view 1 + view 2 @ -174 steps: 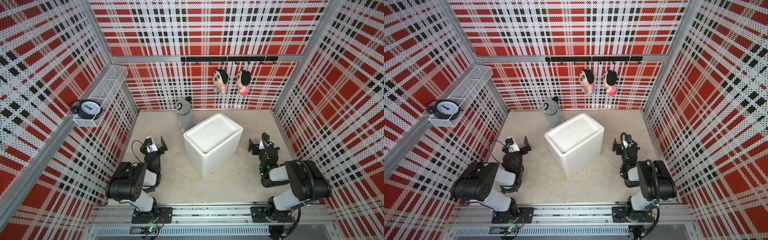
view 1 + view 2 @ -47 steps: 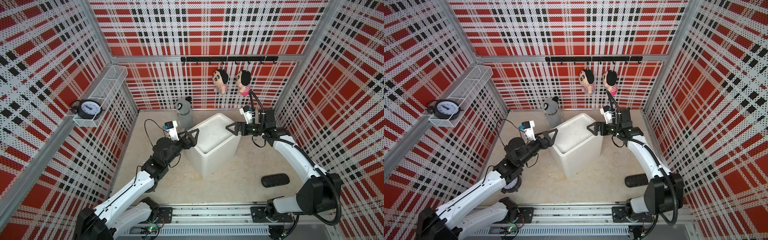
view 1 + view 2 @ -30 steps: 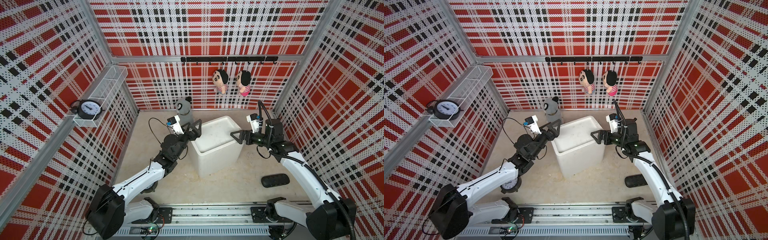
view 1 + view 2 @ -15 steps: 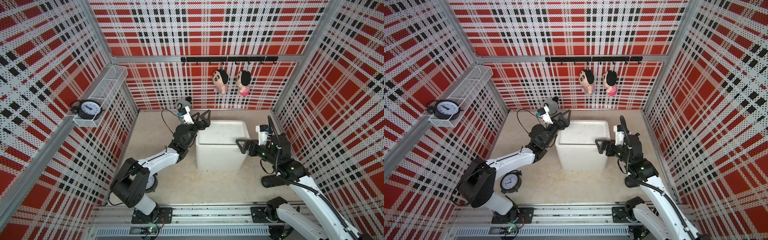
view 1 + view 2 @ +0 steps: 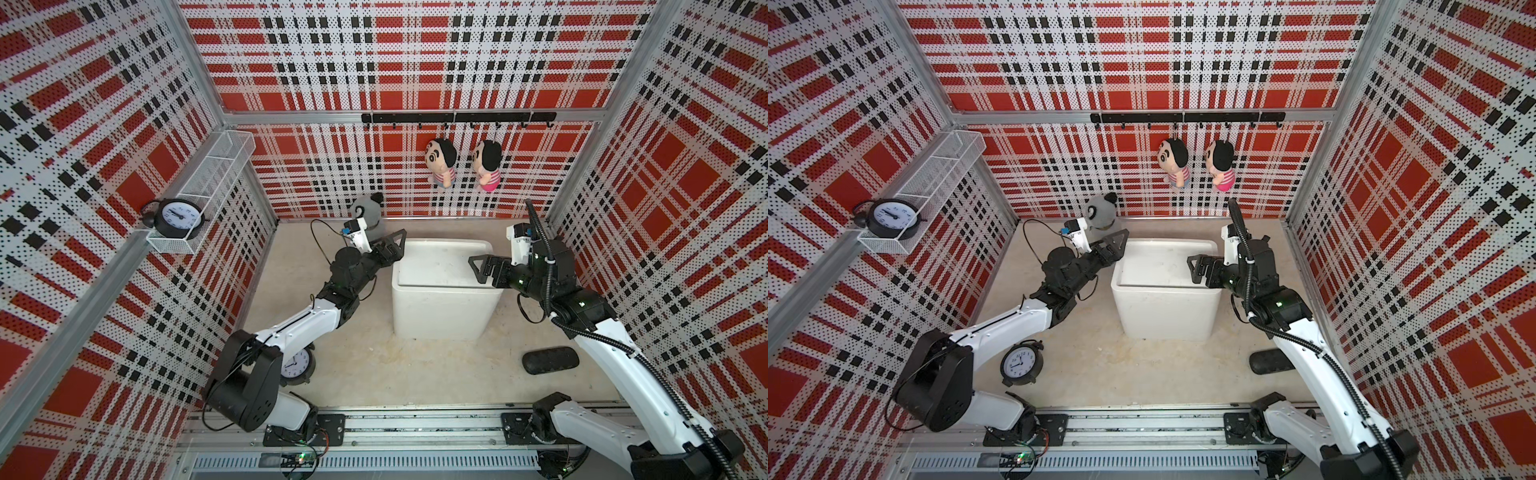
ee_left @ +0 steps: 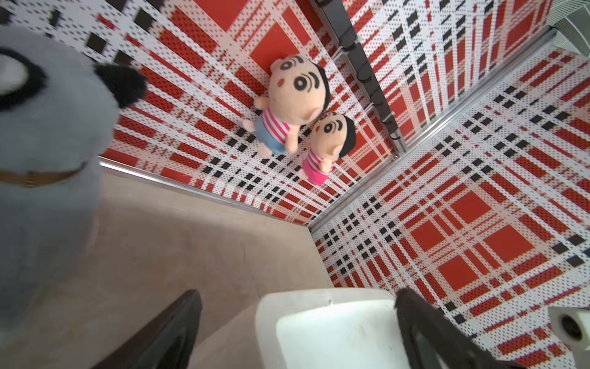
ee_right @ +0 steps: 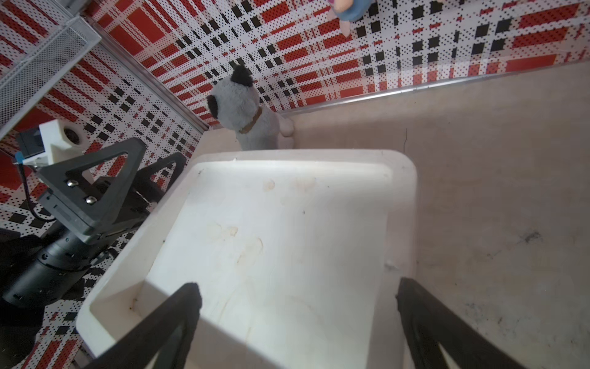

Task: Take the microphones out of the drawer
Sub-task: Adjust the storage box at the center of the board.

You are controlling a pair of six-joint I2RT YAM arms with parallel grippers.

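Note:
The drawer is a white box (image 5: 436, 262) standing mid-floor, its recessed top bare and its plain front (image 5: 1165, 311) facing the rail; no drawer opening shows. The microphone is hidden. My left gripper (image 5: 395, 246) is open at the box's far left corner, and in the left wrist view that corner (image 6: 319, 326) lies between its dark fingers (image 6: 178, 322). Open too, my right gripper (image 5: 1196, 268) hovers over the box's right rim. In the right wrist view the box top (image 7: 281, 230) spreads ahead of the right gripper (image 7: 297, 313), nothing held.
A black oblong object (image 5: 550, 360) lies on the floor near the right arm. A clock (image 5: 1021, 362) stands by the left arm's base, another (image 5: 176, 216) in the wall's wire shelf. A grey plush (image 5: 368, 210) sits behind the box; two dolls (image 5: 440, 160) hang on the back wall.
The white box has turned from diagonal to square with the rail. My left gripper moved back to its far left corner; my right gripper came up to the right rim.

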